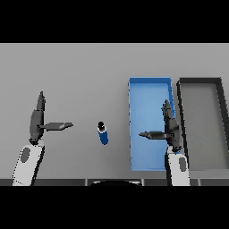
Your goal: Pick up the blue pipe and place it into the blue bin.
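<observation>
Head view is showing a flat, matte grey table [80, 71] spreading across the whole scene. Near the middle, a small blue pipe [103, 133] is lying on the bare surface, a short smooth cylinder with a black cap at its twelve o'clock end; whether it is lying flat or leaning slightly, I cannot tell. Nothing is touching it.

At three o'clock from the pipe, near but apart, a blue bin [150, 82] is sitting, a long rectangular tray with thin upright walls and a flat, plain floor. Just beside it, again at three o'clock, a dark grey bin [199, 81] of the same shape is resting, its rim nearly black and its floor a dull grey.

The left hand [37, 120] is hovering at nine o'clock from the pipe, well apart from it, the dark glossy fingers stretching straight toward twelve o'clock and the thumb sticking out toward three o'clock, pointing at the pipe. It is spread and holding nothing. Its white and grey forearm is coming up from the six o'clock edge.

The right hand [171, 127] is hanging over the blue bin's three o'clock wall, fingers straight toward twelve o'clock, thumb reaching toward nine o'clock across the bin's floor. It too is spread and empty. The bin's near wall is standing between this hand and the pipe.
</observation>
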### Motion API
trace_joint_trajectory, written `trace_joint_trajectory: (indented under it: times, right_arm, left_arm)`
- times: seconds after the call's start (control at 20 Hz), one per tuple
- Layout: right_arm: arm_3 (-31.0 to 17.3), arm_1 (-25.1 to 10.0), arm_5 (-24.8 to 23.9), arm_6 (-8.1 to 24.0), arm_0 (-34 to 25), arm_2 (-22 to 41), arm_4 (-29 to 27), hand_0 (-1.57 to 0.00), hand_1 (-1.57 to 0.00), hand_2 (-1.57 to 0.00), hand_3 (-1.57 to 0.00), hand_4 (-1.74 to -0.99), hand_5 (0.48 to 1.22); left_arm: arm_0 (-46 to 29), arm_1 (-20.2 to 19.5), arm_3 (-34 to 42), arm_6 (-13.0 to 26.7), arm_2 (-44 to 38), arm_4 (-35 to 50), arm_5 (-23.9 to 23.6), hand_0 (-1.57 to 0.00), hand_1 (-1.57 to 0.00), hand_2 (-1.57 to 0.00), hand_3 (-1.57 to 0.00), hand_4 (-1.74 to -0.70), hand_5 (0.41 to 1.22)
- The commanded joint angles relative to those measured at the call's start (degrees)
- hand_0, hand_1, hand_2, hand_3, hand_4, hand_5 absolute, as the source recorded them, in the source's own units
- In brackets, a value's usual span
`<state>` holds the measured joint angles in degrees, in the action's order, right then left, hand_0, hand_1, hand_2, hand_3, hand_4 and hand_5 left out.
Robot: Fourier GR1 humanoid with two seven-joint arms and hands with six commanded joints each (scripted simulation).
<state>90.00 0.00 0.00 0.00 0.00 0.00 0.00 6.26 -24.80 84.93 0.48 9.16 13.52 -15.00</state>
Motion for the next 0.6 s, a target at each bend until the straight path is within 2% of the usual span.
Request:
trace_joint_trajectory:
  times: [0.0,0.25,0.3,0.35,0.45,0.55]
  right_arm:
    - [0.1,0.0,0.0,-0.2,0.2,0.1,0.0,0.00,0.00,0.00,0.00,-1.225,0.617]
    - [1.4,0.1,0.3,-0.6,2.2,0.5,-0.1,0.00,0.00,0.00,0.00,-1.225,0.617]
    - [3.6,-2.5,2.0,-3.5,3.6,2.6,2.6,0.00,0.00,0.00,0.00,-1.225,0.617]
    - [5.1,-3.9,2.7,-4.9,5.2,4.4,5.0,0.00,0.00,0.00,0.00,-1.224,0.618]
    - [8.0,-5.3,3.3,-5.0,7.5,6.3,7.4,0.00,0.00,0.00,0.00,-1.225,0.620]
    - [9.1,-6.7,3.5,-3.7,8.2,6.6,8.6,0.00,0.00,0.00,0.00,-1.215,0.618]
  left_arm:
    - [-0.2,0.0,0.2,-0.4,0.0,0.0,0.0,0.00,0.00,0.00,0.00,-1.07,0.591]
    - [-1.7,-0.1,1.7,-1.0,0.4,-0.3,-0.4,0.00,0.00,0.00,0.00,-1.07,0.591]
    - [-2.1,-4.7,2.6,-3.0,2.4,0.0,7.3,0.00,0.00,0.00,0.00,-1.07,0.591]
    - [-2.5,-8.0,3.1,-4.6,3.1,0.7,12.4,0.00,0.00,0.00,0.00,-1.07,0.590]
    - [-2.7,-11.1,2.5,-5.3,3.5,1.7,17.7,0.00,0.00,0.00,0.00,-1.08,0.587]
    - [-2.9,-12.2,3.1,-6.3,3.8,2.2,19.8,0.00,0.00,0.00,0.00,-1.08,0.591]
